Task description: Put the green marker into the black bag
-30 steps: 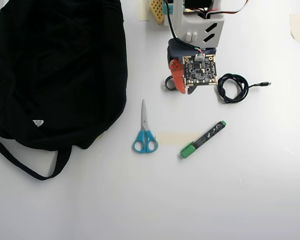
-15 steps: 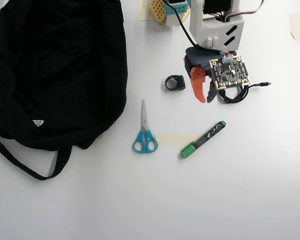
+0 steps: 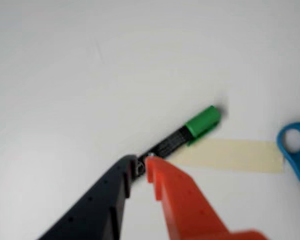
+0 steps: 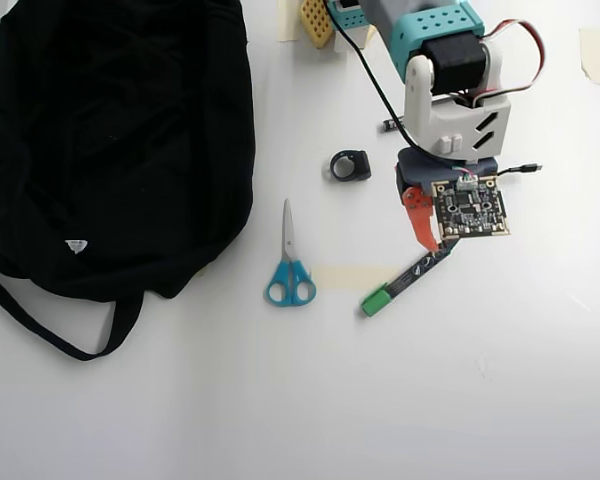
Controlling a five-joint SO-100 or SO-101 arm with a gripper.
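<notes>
Gripper [image 3: 141, 162] over the marker's [image 4: 401, 284] small end — jaws nearly together, not pinching it. Marker flat on the table [image 4: 500, 390], cap beside a tape strip [image 4: 342, 276]. Bag [image 4: 110, 140] well apart at overhead left — scissors [image 4: 289, 268] between.

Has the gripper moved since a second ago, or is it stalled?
Yes. In the overhead view the gripper has moved right and down, away from the small black ring and onto the green marker, which hasn't moved.
</notes>
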